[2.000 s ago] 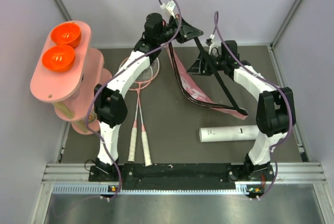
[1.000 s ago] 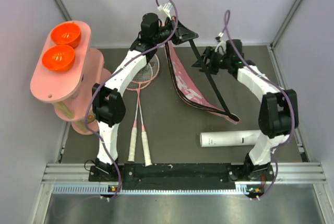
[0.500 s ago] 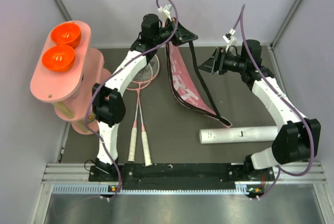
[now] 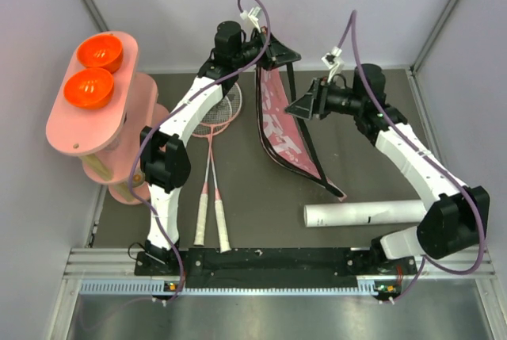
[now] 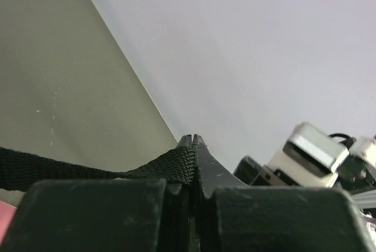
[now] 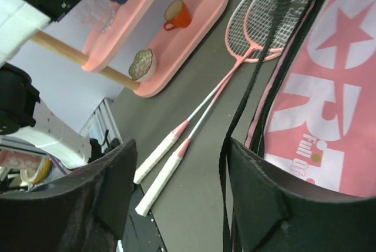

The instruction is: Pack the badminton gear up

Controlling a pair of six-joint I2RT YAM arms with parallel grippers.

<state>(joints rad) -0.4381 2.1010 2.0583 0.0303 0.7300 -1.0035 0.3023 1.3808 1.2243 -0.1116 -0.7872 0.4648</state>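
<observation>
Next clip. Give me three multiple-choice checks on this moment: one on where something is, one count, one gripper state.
1. Where is the white tube?
A. lying on the table, near right
B. upright at the back wall
C. held in the air

2. How many orange bowls sit on the pink stand?
A. one
B. two
C. three

3. The left gripper has its jaws:
A. wide open, empty
B. shut on the black strap
C. half open, touching nothing

Key:
1 A, the top view shows it lying flat there.
2 B, both show on the top shelf.
3 B, the left wrist view shows the strap pinched between them.
</observation>
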